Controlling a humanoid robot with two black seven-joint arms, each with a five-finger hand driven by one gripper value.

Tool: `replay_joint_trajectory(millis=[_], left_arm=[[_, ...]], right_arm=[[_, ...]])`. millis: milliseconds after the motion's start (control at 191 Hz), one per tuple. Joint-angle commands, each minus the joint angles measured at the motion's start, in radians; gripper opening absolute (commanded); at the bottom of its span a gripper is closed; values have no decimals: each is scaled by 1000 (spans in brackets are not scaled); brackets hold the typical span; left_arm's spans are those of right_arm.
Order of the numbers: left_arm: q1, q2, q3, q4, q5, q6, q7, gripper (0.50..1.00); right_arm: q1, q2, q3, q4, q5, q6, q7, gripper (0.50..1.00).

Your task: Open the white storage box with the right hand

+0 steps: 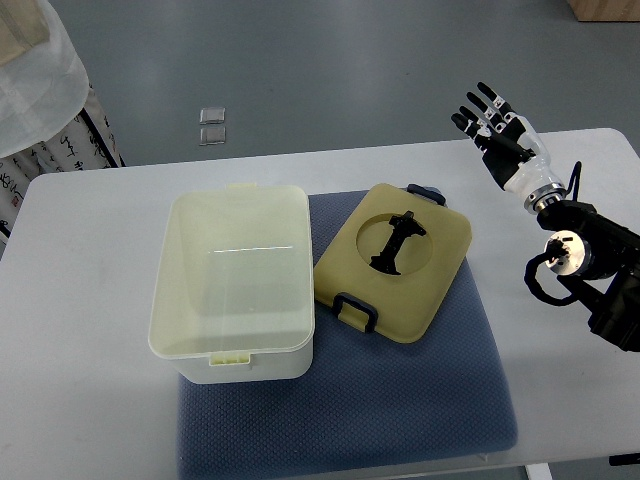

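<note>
One white storage box (235, 285) sits left of the frame's centre, open at the top, with nothing visible inside it. Its long axis runs roughly up and down the frame, tilted a little so the top end leans right; one small latch tab shows on the upper rim and one on the lower rim. One lid (394, 260), yellowish with a round recess and a black handle in the middle, lies flat just right of the box, its left corner touching or almost touching the box wall. The lid is turned diagonally, corners pointing up, down, left and right, and two dark clips show on it, one at the lower left edge and one at the upper edge. Box and lid both rest on one dark blue mat (400, 400) spread across the one white table (90, 330).

One robot hand is in view: the right hand (497, 128), in the upper right of the frame, well apart from the lid and box. Its fingers are spread and extended toward the upper left, holding nothing. Its dark arm comes in from the right edge.

Two small clear squares (212, 126) lie on the grey floor above the table. One pale draped cloth (35, 70) fills the upper left corner.
</note>
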Motion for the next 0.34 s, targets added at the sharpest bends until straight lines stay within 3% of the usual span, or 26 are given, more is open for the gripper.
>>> replay_joint_trajectory(millis=[0,335], left_arm=[[0,0,0,0,-1,0,0,1000],[0,0,0,0,-1,0,0,1000]], right_arm=[[-2,5,-1,-19,0,-2,33,930],[-12,21,-1,-19,0,-13,34,930]])
